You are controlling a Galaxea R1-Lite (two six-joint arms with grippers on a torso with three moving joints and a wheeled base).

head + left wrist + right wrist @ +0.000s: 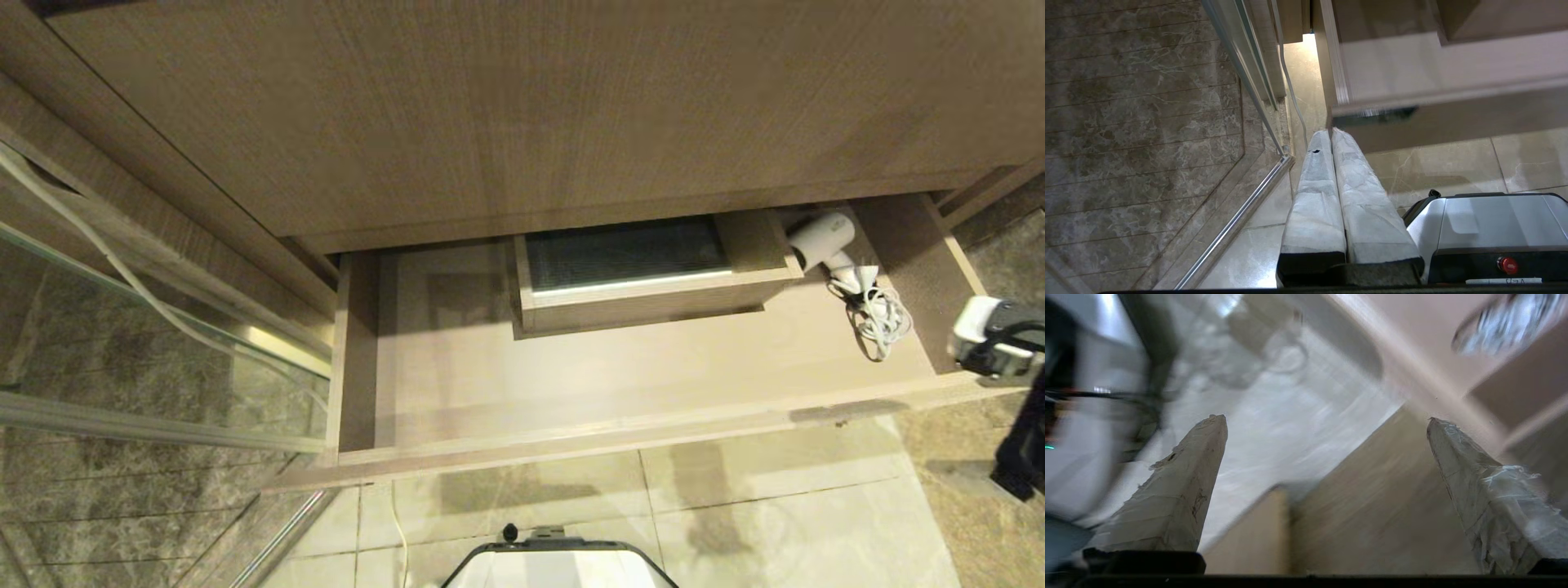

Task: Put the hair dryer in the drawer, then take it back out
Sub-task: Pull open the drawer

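A bathroom, most likely in a home or hotel: a wood-grain vanity cabinet (506, 122) stands over a floor of pale polished stone tiles (775, 506), with darker veined marble tiling (122, 506) to the left behind a glass panel (163, 359) set in a metal frame (1237, 220), the look of a shower enclosure. The cabinet's wide drawer (571, 433) is pulled open, its rear centre boxed around a cutout (629, 253) of the kind left for sink plumbing. A white hair dryer (820, 237) with coiled cord lies in the drawer's rear right corner.
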